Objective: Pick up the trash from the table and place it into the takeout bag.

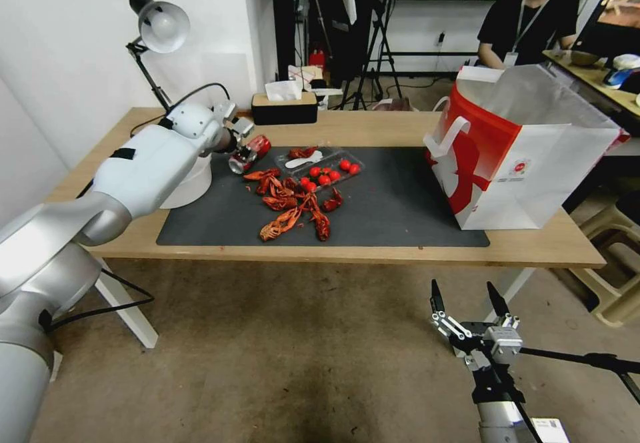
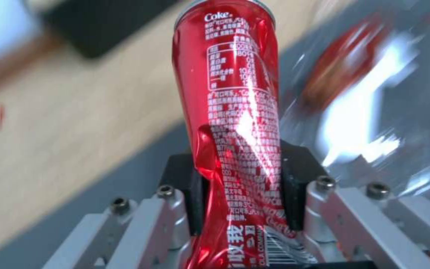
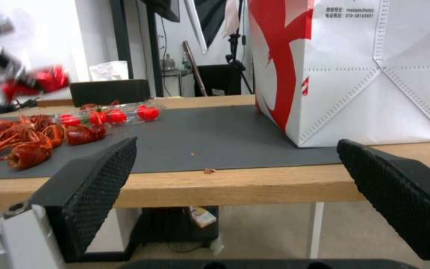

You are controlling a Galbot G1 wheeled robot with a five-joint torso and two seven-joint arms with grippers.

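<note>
My left gripper (image 1: pixel 241 141) is shut on a crushed red soda can (image 1: pixel 255 149), holding it tilted just above the far left corner of the dark mat (image 1: pixel 400 203) on the table (image 1: pixel 373 126). In the left wrist view the black pads (image 2: pixel 183 179) pinch the dented can (image 2: pixel 230 93) low on its body. The red and white takeout bag (image 1: pixel 520 156) stands open at the table's right end. Below the front edge, near the bag, my right gripper (image 1: pixel 467 299) hangs open; its wrist view shows the spread fingers (image 3: pixel 95 179) facing the bag (image 3: pixel 374 74) and the can (image 3: pixel 43 80) far off.
Red crayfish shells (image 1: pixel 293 206) lie mid-mat beside a clear tray of red tomatoes (image 1: pixel 323 169). A white bowl (image 1: pixel 190 186) sits behind my left arm. A desk lamp (image 1: pixel 160 26) and a black tissue box (image 1: pixel 285 106) stand at the back edge. Bare mat lies between shells and bag.
</note>
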